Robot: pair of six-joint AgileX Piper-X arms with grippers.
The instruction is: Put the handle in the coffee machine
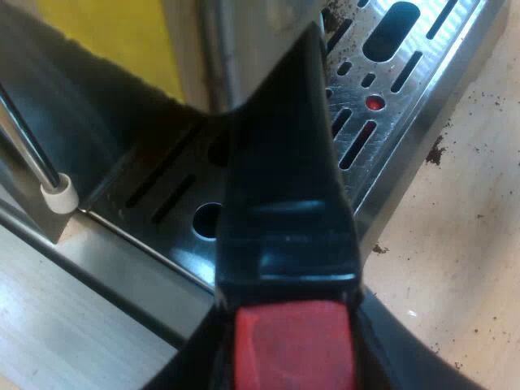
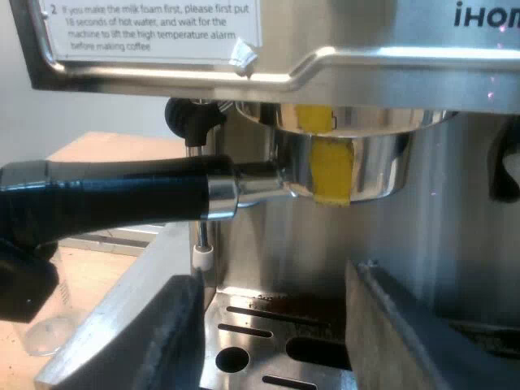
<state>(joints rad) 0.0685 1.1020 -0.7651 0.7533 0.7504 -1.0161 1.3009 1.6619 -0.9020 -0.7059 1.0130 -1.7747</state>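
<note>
Left wrist view: your left gripper (image 1: 294, 357) clamps the portafilter handle (image 1: 284, 162); skewed under the group head (image 2: 341, 122), it could jam. Right gripper (image 2: 276, 325) gapes.

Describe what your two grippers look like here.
The left gripper has two smooth black fingers, seen beside the black handle with a red end. The right gripper has two broad, flat-sided fingers that look dull grey up close and narrow toward their tips. No markings show on either.
</note>
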